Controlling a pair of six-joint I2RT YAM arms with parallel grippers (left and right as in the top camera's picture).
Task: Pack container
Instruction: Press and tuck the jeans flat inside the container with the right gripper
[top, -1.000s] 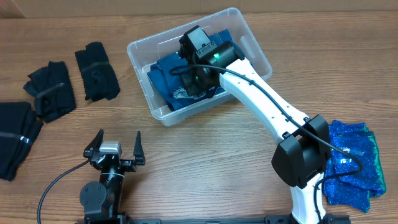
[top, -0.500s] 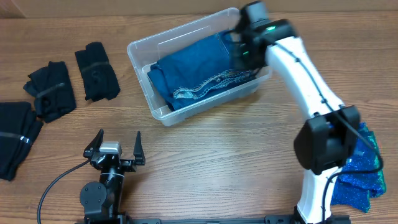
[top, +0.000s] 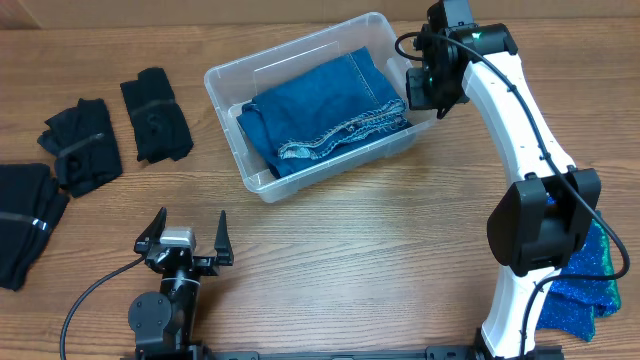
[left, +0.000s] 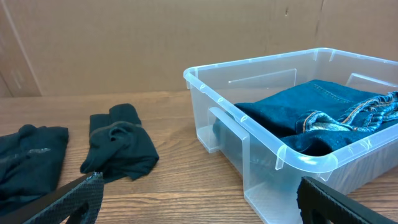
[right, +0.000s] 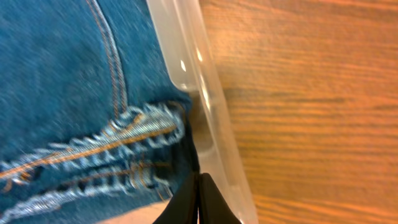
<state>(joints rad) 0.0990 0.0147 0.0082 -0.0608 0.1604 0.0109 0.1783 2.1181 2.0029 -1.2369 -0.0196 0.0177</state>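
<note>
The clear container (top: 228, 82) sits at the table's upper middle with folded blue jeans (top: 325, 110) inside; it also shows in the left wrist view (left: 292, 152) with the jeans (left: 311, 112). My right gripper (top: 427, 90) hovers above the container's right rim, shut and empty; its wrist view shows the closed fingers (right: 198, 199) over the rim (right: 205, 106) and the jeans' frayed hem (right: 93, 149). My left gripper (top: 185, 240) rests open and empty at the table's front left, its fingertips at the bottom corners of its wrist view (left: 199, 199).
Several black folded garments lie at the left (top: 155, 113) (top: 80, 143) (top: 25, 220); two show in the left wrist view (left: 118, 146). A sparkly blue cloth (top: 590, 270) lies at the right, behind the right arm's base.
My right gripper has moved right over the container to its right rim, leaving the jeans lying flat inside. The left arm has not moved.
</note>
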